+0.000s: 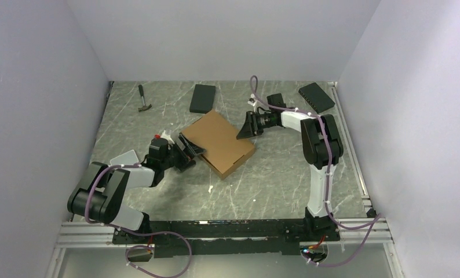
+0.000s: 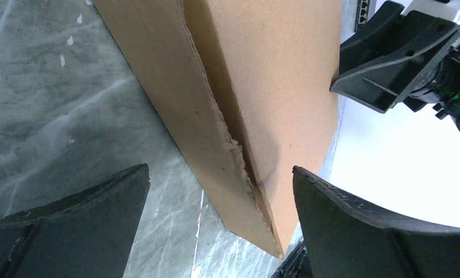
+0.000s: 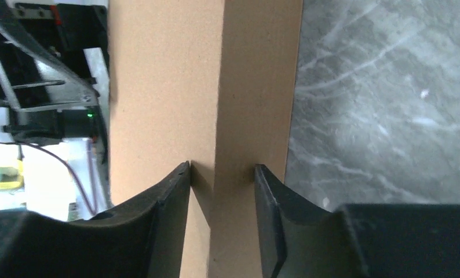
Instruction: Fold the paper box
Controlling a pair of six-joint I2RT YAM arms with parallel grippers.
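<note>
We are seeing one paper box (image 1: 219, 142) lying mid-worktop (image 1: 274, 185), between the two arms. The left fingers (image 2: 71, 223) are standing wide apart astride its left edge. The right fingers (image 3: 158, 226) are bracketing its far edge, though we cannot tell whether they are gripping. Two black boxes (image 1: 202, 98) (image 1: 316, 97) and one hammer (image 1: 144, 99) are lying behind.

Robot lab: white-walled test enclosure (image 1: 227, 40)
</note>
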